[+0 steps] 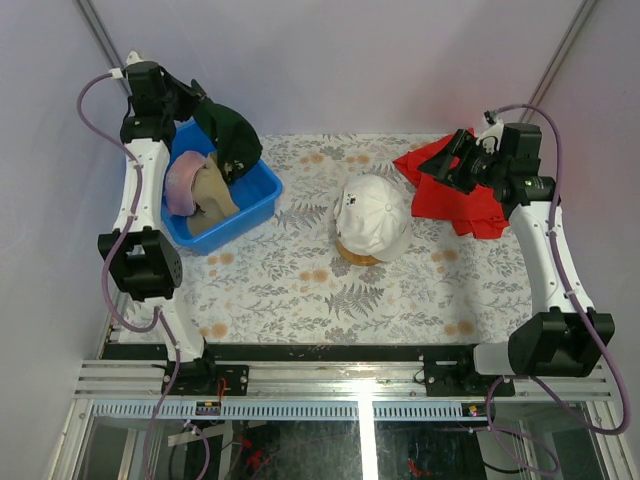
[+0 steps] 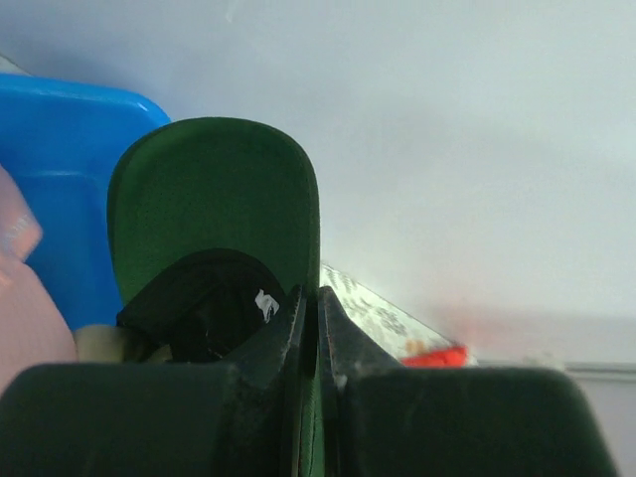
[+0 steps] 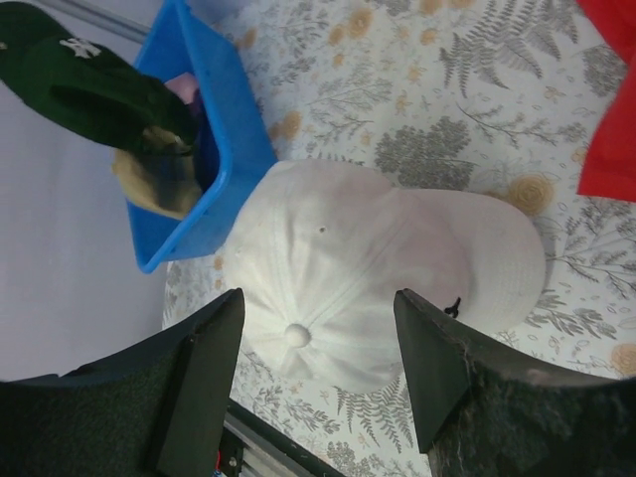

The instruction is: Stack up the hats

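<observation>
In the top view a dark green hat hangs over the blue bin, with my left gripper shut on its brim. In the left wrist view the fingers of that gripper pinch the edge of the green brim, the hat's underside facing the camera. A pink hat and a tan hat lie in the bin. At mid-table a white hat sits on a wooden stand. My right gripper stands open over the red cloth. Its wrist view looks down on the white hat between the spread fingers of this gripper.
A red cloth lies crumpled at the back right, under the right gripper. The blue bin stands at the back left against the wall. The floral tablecloth covers the table to the metal rail at the near edge.
</observation>
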{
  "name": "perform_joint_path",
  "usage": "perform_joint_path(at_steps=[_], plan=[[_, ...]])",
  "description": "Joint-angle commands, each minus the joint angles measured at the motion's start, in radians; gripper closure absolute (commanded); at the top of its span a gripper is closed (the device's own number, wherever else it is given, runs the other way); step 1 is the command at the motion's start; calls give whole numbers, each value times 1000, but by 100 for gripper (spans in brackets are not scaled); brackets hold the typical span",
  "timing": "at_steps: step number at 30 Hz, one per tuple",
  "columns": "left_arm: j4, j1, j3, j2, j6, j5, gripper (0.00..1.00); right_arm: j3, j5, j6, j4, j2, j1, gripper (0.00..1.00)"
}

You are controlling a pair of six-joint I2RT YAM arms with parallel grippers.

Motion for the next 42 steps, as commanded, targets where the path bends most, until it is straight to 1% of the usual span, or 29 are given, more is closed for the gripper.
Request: perform_joint_path(at_steps=[1,4,8,12,14,17,21,22,23,24,26,29,30,32,35,37,39,41,42], plan=[[197,-1,-102,-101,-167,172,100,-25,-120,37,162,-91,6,31],[287,-11,-163,-147,-255,255,100,-44,-189,69,270,-137,6,31],[373,-35,-192,-175,-368,369,100,-66,-289,113,419,-171,8,30],[500,-74,-197,-180,-532,498,100,-66,-400,176,549,-147,30,29],[573,-95,-205,-180,-616,546,100,-46,-414,187,565,-129,51,28],[764,-129,-261,-180,-782,617,100,-14,-433,237,615,-90,61,27],[1107,-178,-329,-159,-1021,684,100,65,-457,276,625,-7,61,23],[1174,-190,-339,-151,-1073,697,100,84,-473,308,658,19,61,22],[1258,-201,-348,-142,-1125,705,100,101,-499,364,712,49,60,21],[1337,-213,-355,-131,-1183,713,100,107,-539,436,811,78,57,21],[1483,-233,-364,-112,-1286,723,100,111,-599,657,1097,159,36,19],[1592,-259,-388,-107,-1387,751,100,179,-658,988,1591,296,5,19],[1592,-267,-390,-111,-1399,777,100,232,-679,1073,1721,343,-1,18],[1510,-285,-404,-143,-1379,848,100,333,-727,1154,1842,414,-3,15],[1303,-314,-421,-200,-1272,936,100,392,-772,1144,1879,449,-3,14],[1098,-338,-418,-242,-1154,993,100,397,-791,1144,1906,450,-3,14],[856,-365,-411,-281,-1030,1044,100,387,-800,1156,1944,442,-4,13],[709,-375,-398,-306,-967,1086,100,374,-811,1168,1979,435,-3,13],[667,-376,-390,-317,-956,1101,100,364,-816,1176,1997,430,-2,13]])
